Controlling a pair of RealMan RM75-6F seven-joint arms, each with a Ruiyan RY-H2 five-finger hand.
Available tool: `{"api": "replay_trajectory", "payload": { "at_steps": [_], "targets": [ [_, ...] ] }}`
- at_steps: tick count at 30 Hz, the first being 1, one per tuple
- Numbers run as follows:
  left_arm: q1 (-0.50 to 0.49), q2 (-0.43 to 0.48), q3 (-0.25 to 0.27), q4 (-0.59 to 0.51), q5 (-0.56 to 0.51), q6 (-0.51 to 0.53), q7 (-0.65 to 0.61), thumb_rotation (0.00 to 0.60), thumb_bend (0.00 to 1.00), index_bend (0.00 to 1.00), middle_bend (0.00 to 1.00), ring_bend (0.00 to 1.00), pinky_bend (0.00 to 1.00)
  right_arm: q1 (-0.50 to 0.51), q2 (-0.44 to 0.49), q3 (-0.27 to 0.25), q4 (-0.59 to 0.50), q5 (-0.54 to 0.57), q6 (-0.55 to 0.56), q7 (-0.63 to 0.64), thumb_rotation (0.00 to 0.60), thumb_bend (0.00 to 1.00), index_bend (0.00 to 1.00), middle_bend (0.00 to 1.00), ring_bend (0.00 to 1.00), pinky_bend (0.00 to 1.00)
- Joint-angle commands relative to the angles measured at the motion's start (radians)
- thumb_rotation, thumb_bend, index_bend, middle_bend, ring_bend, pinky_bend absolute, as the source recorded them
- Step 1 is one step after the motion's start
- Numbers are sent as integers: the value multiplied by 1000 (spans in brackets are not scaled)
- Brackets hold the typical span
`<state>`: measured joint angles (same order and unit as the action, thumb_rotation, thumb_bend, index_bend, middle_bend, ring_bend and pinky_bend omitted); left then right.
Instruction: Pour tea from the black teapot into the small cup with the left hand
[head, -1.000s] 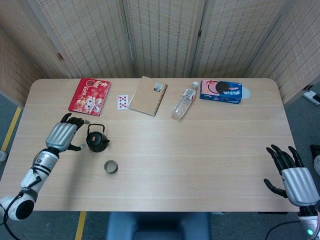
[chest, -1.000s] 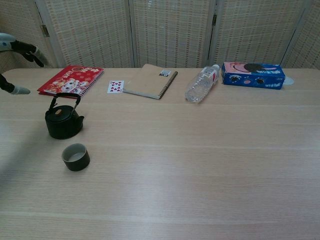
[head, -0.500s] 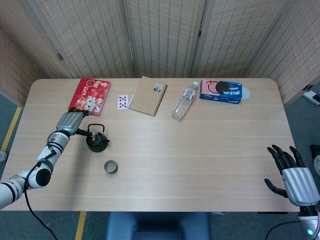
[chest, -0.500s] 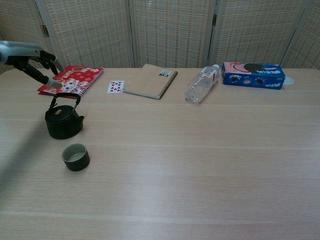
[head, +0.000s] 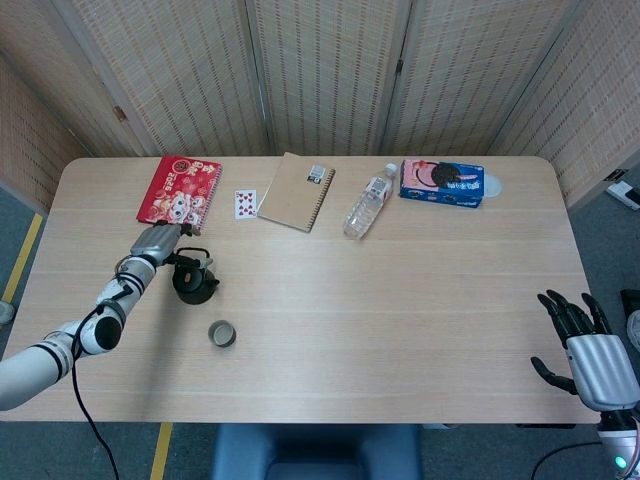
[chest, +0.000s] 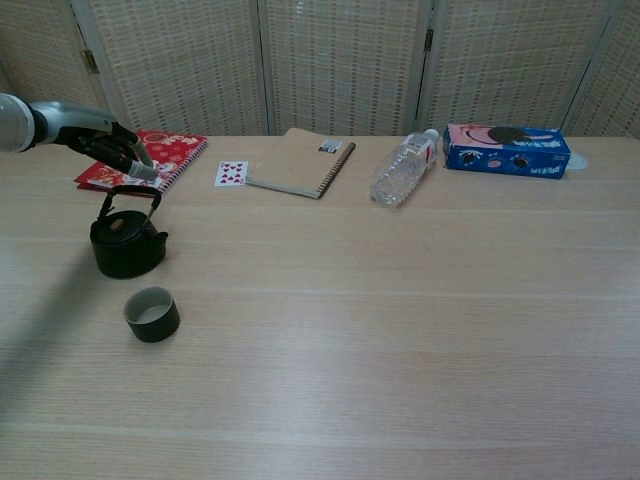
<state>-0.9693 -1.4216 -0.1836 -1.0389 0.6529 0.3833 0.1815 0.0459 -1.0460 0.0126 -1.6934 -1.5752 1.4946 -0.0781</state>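
Observation:
The black teapot (head: 192, 281) stands upright on the left part of the table, its bail handle (chest: 130, 193) raised. The small dark cup (head: 221, 334) sits just in front of it, slightly to the right, also seen as the cup (chest: 152, 314) below the teapot (chest: 127, 246). My left hand (head: 160, 240) hovers just behind and left of the teapot's handle with fingers apart, holding nothing; in the chest view the left hand (chest: 108, 146) points down toward the handle without touching it. My right hand (head: 588, 348) hovers spread at the table's near right edge, holding nothing.
Along the far side lie a red book (head: 180, 192), a playing card (head: 245, 204), a brown spiral notebook (head: 296, 191), a water bottle on its side (head: 369, 201) and a blue cookie box (head: 443, 182). A woven screen stands behind the table.
My left hand has moved right, from the left of the teapot to just behind its handle. Teapot, cup and right hand have not moved.

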Motion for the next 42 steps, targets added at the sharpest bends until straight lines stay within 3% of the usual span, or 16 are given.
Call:
{"api": "replay_trajectory", "payload": {
  "at_steps": [1,10,19,29,42],
  "targets": [
    [-22,-42,24,60,-10,-32,-24,308,179,269,254,192,0,1,-2,1,3,4,-3,2,561,282,92,122,178,20],
    [-52,-94,62,139,-13,-65,-62,308,179,277,296,215,0,3,-9,3,14,14,-12,12,567,281,99,124,179,20],
    [-49,-67,79,93,15,-50,-94,308,179,330,379,280,0,4,-13,4,28,13,-11,28,570,282,100,124,179,20],
    [3,35,51,-95,121,66,-142,310,182,342,438,343,0,-2,-13,1,32,-2,7,36,580,282,100,124,179,20],
    [144,186,65,-412,378,310,-170,310,184,350,489,397,0,2,-14,2,39,-22,14,53,585,282,99,124,180,20]
  ]
}}
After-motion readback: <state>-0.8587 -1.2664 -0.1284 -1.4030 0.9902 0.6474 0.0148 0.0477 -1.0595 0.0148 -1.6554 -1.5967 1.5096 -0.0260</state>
